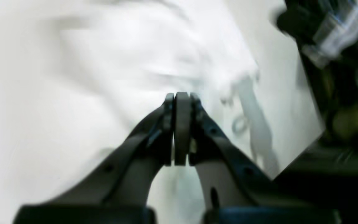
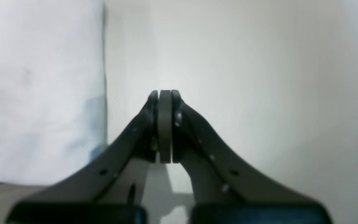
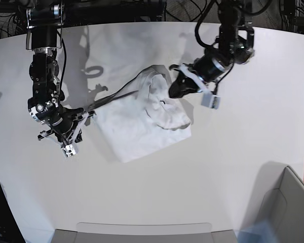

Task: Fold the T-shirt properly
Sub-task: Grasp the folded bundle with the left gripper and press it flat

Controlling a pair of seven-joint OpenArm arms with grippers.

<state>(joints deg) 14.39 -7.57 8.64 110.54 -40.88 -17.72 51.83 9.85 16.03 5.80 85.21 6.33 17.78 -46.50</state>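
The white T-shirt [image 3: 137,126] lies crumpled in the middle of the off-white table [image 3: 233,152], with a raised ridge of cloth along its far right side. My left gripper [image 3: 172,92] is near that ridge. In the blurred left wrist view this gripper [image 1: 182,95] is shut, its tips in the air above the T-shirt [image 1: 141,46], and no cloth shows between the jaws. My right gripper [image 3: 90,112] sits just beside the shirt's left corner. In its wrist view it [image 2: 165,91] is shut and empty over bare table, with the T-shirt [image 2: 36,93] edge to its left.
A grey box [image 3: 289,202] stands at the table's near right corner. A shallow tray edge [image 3: 142,230] runs along the front. Dark gear and cables [image 1: 346,62] lie beyond the table edge near the left arm.
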